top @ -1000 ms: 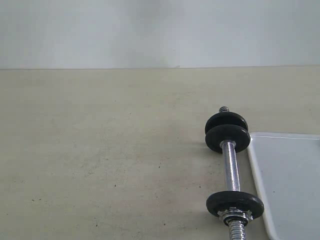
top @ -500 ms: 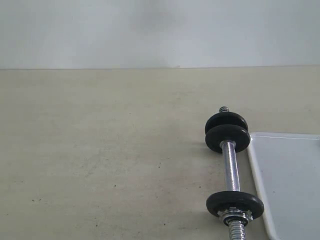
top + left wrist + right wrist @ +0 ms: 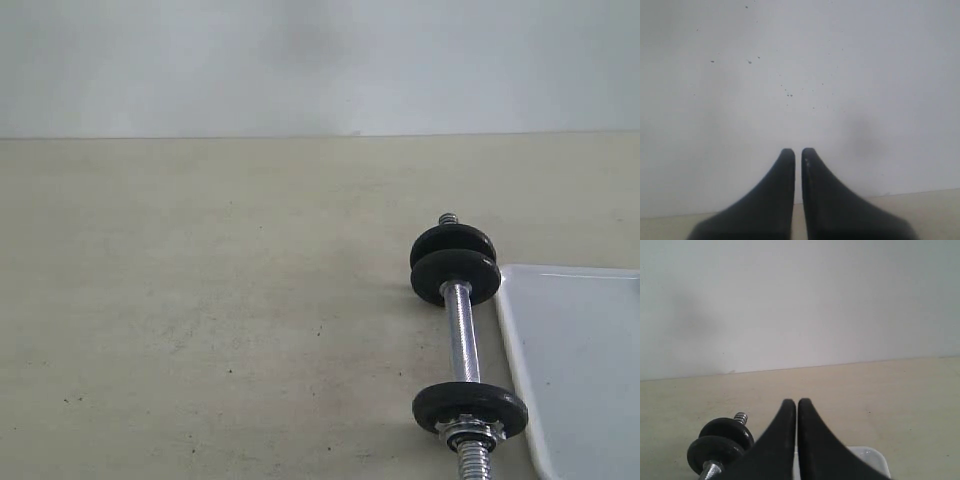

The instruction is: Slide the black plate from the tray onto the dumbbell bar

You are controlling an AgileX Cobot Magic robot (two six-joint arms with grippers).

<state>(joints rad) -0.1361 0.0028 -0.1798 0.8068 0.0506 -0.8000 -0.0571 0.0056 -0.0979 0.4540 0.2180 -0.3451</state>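
Where the view ends, dumbbell bar (image 3: pixel 463 340) and tray (image 3: pixel 580 350) get cropped.

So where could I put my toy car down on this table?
The table is bare everywhere left of the dumbbell bar, and behind it up to the wall. The seen part of the tray is bare too. Tight only between bar and tray.
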